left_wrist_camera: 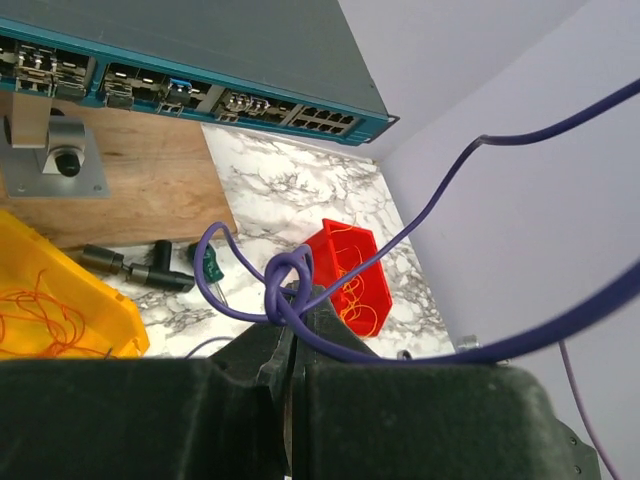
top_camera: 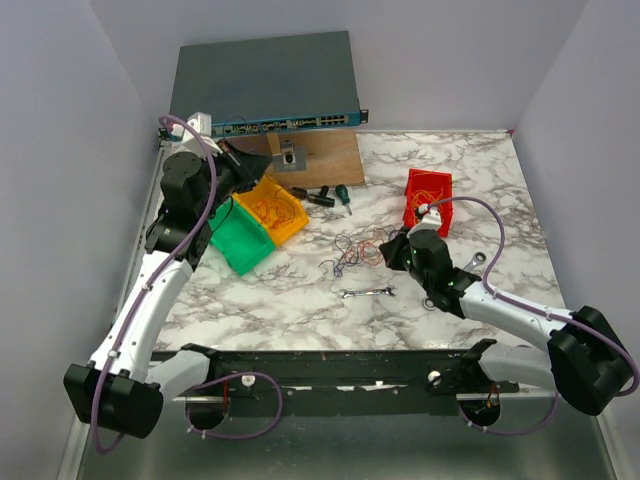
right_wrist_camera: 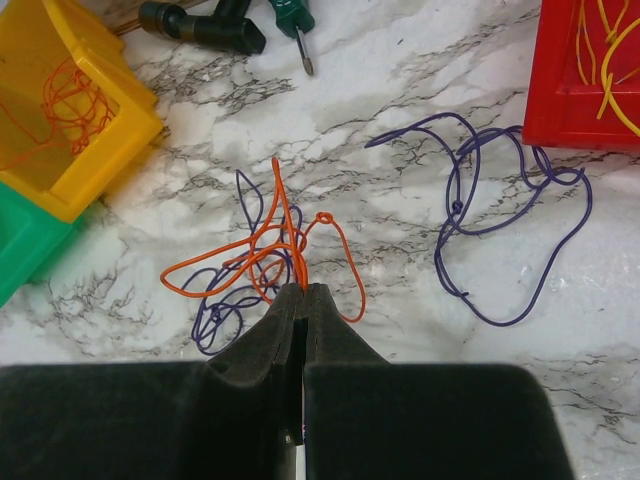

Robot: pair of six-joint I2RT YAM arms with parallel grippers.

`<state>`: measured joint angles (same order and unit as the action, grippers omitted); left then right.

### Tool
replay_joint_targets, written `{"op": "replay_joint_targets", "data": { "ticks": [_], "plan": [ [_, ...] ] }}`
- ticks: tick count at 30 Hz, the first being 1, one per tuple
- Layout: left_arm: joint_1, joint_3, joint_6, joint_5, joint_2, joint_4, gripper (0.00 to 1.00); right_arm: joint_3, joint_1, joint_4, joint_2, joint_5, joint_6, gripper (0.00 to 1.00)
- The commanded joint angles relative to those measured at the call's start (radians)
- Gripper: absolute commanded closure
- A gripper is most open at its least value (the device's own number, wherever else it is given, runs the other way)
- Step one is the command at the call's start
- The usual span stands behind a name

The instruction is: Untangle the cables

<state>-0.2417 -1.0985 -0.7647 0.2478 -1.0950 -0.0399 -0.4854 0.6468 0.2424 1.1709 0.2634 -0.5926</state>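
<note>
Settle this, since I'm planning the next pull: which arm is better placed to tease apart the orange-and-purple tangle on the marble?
Right. The right fingers are shut on that tangle's orange cable. The left fingers are off by the yellow bin, away from it, pinching a purple cable.

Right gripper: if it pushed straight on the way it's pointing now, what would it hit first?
The right gripper is shut with the orange cable already at its tips, so that comes first. Just beyond lies the marble table, though depth is unclear.
</note>
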Motion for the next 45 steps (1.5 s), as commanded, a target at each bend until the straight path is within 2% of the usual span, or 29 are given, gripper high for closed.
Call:
{"op": "replay_joint_targets", "data": {
  "ticks": [1, 6, 11, 16, 22, 27, 30, 31, 33, 35, 37, 41, 45],
  "plan": [
    [0.013, 0.033, 0.004, -0.051, 0.072, -0.026, 1.00, -0.019, -0.001, 0.002, -0.024, -0.013, 0.012, 0.99],
    [0.023, 0.094, -0.033, -0.177, 0.089, -0.107, 1.00, -0.013, -0.001, 0.001, -0.031, -0.016, 0.007, 0.99],
    [0.029, 0.220, -0.092, -0.077, 0.017, 0.055, 1.00, -0.008, -0.001, -0.001, -0.040, -0.023, 0.002, 0.99],
    [0.028, 0.187, -0.099, 0.023, -0.110, 0.127, 1.00, -0.007, -0.001, -0.022, -0.067, -0.015, 0.005, 0.99],
    [0.030, 0.160, -0.143, 0.116, -0.153, 0.236, 1.00, 0.000, -0.001, -0.039, -0.100, 0.008, 0.013, 0.99],
    [0.033, 0.107, -0.099, 0.034, -0.206, 0.141, 1.00, -0.004, -0.001, -0.039, -0.097, -0.011, 0.014, 0.99],
    [0.033, 0.134, -0.058, -0.055, -0.168, 0.112, 1.00, -0.024, -0.001, -0.056, -0.065, -0.067, 0.064, 0.99],
    [0.033, 0.155, -0.051, -0.074, -0.148, 0.123, 1.00, -0.046, -0.001, -0.087, -0.039, -0.072, 0.076, 0.90],
    [0.033, 0.195, -0.033, -0.079, -0.099, 0.170, 1.00, -0.114, -0.001, -0.161, 0.039, -0.077, 0.105, 0.47],
    [0.032, 0.227, -0.012, -0.030, -0.054, 0.246, 1.00, -0.158, 0.002, -0.166, 0.104, -0.171, 0.168, 0.29],
    [0.033, 0.233, 0.002, 0.019, -0.017, 0.277, 1.00, -0.180, 0.004, -0.100, 0.139, -0.325, 0.233, 0.24],
    [0.033, 0.214, 0.027, 0.036, 0.046, 0.265, 1.00, -0.237, 0.010, 0.031, 0.212, -0.556, 0.332, 0.24],
    [0.033, 0.206, 0.036, 0.038, 0.090, 0.266, 1.00, -0.334, 0.057, 0.119, 0.336, -0.609, 0.443, 0.26]
  ]
}}
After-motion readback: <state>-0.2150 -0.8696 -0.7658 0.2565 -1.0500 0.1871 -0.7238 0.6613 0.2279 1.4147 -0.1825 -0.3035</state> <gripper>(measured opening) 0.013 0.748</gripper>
